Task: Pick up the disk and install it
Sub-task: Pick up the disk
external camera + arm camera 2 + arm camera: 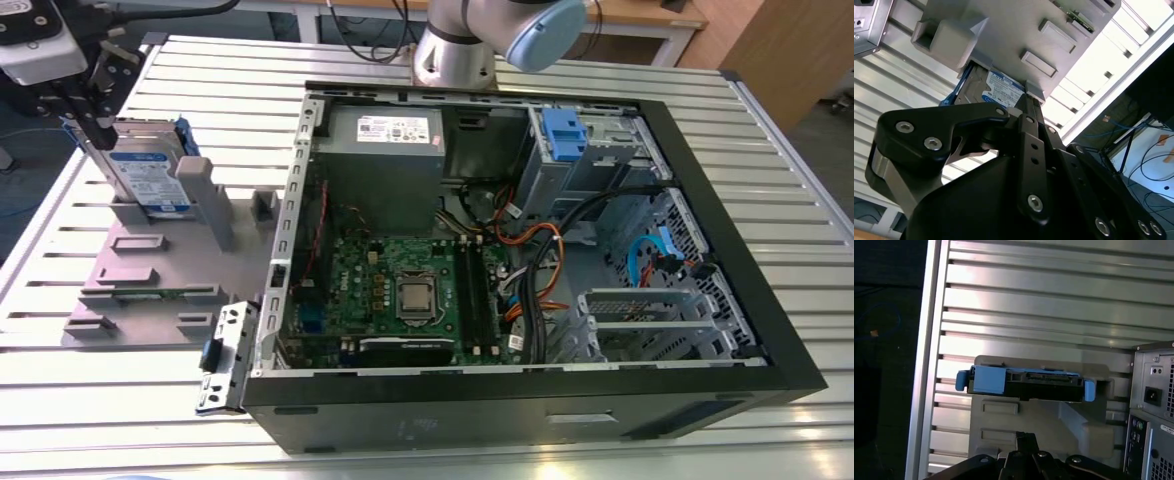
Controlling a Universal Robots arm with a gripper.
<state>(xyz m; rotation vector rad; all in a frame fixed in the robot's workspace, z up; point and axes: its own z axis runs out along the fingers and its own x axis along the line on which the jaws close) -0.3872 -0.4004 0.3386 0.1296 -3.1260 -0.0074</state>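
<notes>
The disk (pixel 144 172) is a silver drive with a white-and-blue label and a blue frame. It stands upright on its edge in a grey fixture block (pixel 147 285) at the exterior view's left. My gripper (pixel 96 128) hangs just above and beside the disk's upper corner, on the side away from the computer case. In the second wrist view the disk's label (pixel 1000 91) shows just past the gripper (pixel 1027 100). In the first wrist view the disk (pixel 1026 384) appears edge-on, a little beyond the gripper (pixel 1025 437). Whether the gripper touches the disk is unclear.
An open black computer case (pixel 534 395) lies to the exterior view's right of the fixture, showing a motherboard (pixel 400 290), a grey power supply (pixel 387 135), cables and a drive cage with a blue latch (pixel 562 135). All rests on a slatted metal table (pixel 120 400).
</notes>
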